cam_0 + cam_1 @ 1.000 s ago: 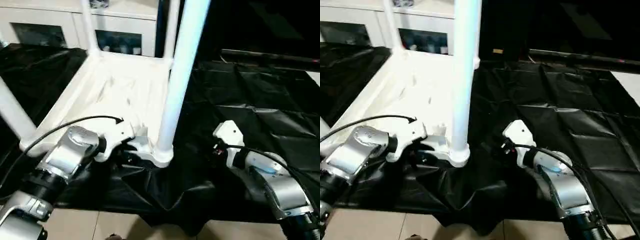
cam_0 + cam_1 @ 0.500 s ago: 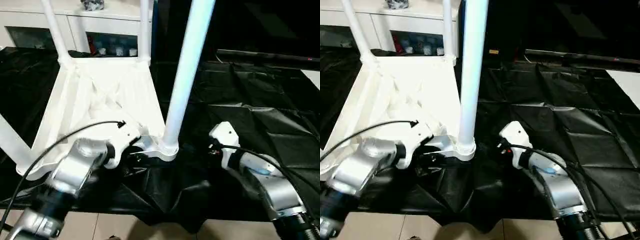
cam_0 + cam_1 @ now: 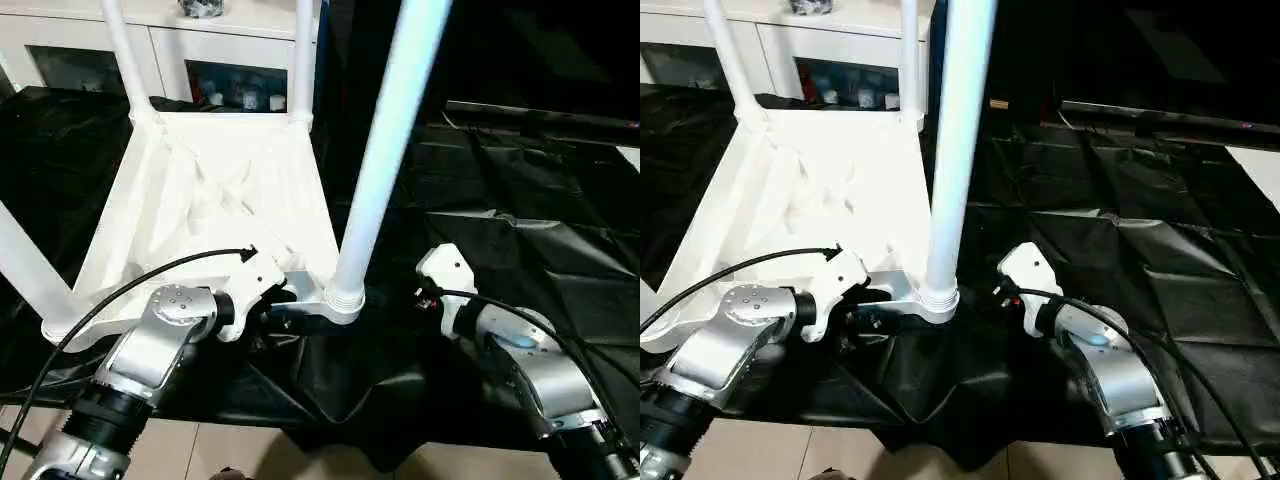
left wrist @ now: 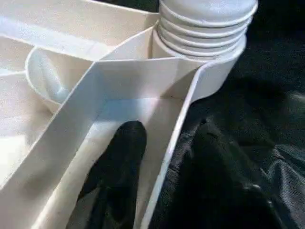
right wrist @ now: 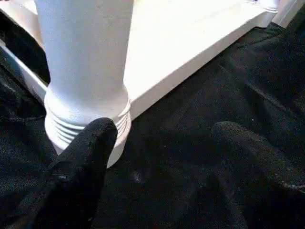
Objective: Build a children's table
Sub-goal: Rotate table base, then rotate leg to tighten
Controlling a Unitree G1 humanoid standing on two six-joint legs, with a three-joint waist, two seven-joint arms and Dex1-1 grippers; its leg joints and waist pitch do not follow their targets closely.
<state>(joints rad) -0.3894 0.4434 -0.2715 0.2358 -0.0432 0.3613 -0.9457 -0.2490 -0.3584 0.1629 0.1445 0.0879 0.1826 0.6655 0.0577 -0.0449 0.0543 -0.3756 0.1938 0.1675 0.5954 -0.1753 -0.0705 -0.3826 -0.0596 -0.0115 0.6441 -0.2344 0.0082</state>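
The upturned white plastic ribbed tabletop [image 3: 215,215] lies on black sheeting [image 3: 520,230]. The left gripper [image 4: 164,157] straddles its near rim, jaws part-open; the right gripper [image 5: 157,138], wide and empty, stands beside the upright corner leg [image 3: 385,150].

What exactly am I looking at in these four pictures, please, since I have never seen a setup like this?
A two-armed humanoid robot is assembling a white plastic children's table, lying upside down on a black sheet with its legs up. Two pictures come from its head, looking down over the silver forearms; two come from cameras on its wrists. The left pincer straddles the tabletop's rim wall near the corner: one finger inside, the other outside. The right pincer is open, beside the nearest leg, which stands in its ribbed corner socket. A white cabinet stands behind.
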